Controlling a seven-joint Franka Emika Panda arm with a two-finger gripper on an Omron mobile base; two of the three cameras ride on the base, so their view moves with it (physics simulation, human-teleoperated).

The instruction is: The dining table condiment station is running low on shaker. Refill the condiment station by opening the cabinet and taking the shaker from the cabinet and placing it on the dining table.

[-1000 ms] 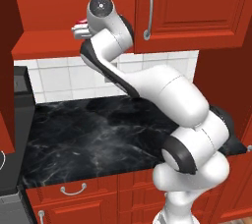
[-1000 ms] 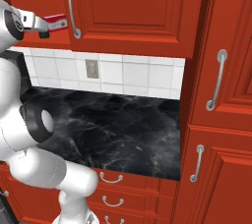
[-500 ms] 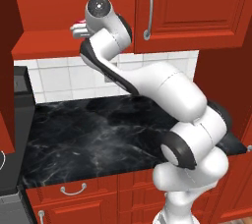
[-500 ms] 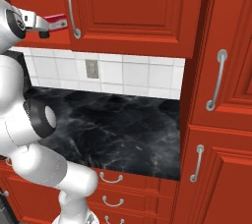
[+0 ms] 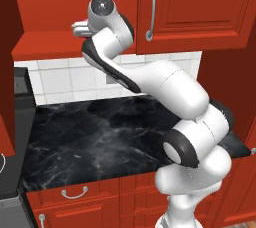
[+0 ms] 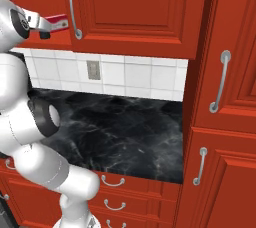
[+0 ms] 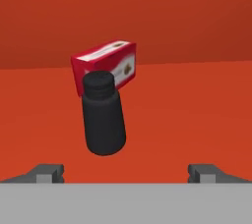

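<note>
gripper (image 7: 126, 171) fully spread, nothing between the tips; fingertips (image 7: 47, 171) sit wide at the bottom of hand view, well clear of any obj; hand is up at cabinet (image 6: 135, 7) height, reaching in past the door w/ the long bar handle (image 6: 73, 8).

landmark = shaker (image 7: 102, 115); dark cylinder w/ ribbed cap, standing inside the cabinet on the red shelf floor (image 7: 197, 115); ahead of the tips along the approach line, slightly toward the left-hand tip in hand view, not yet between them; long axis runs roughly along the view's vertical, leaning a bit, cap end up, base end down.

just behind shaker, touching or nearly so (can't tell): red/white box (image 7: 105, 64), tilted; cap overlaps it in view; beyond that the red cabinet back wall.

key relation: shaker body is roughly crosswise to the finger line, so closing dir looks ok for a side pinch; prob needs a small lateral shift toward shaker, then advance till the body sits between the pads; risk = pushing shaker into the box or clipping the box w/ one finger.

below the cabinet, in base views: black marble worktop (image 6: 115, 132), white tile backsplash (image 6: 130, 77); dining table not visible from here; judgement: cabinet access done, grasp pending, carry + place not yet done.
</note>
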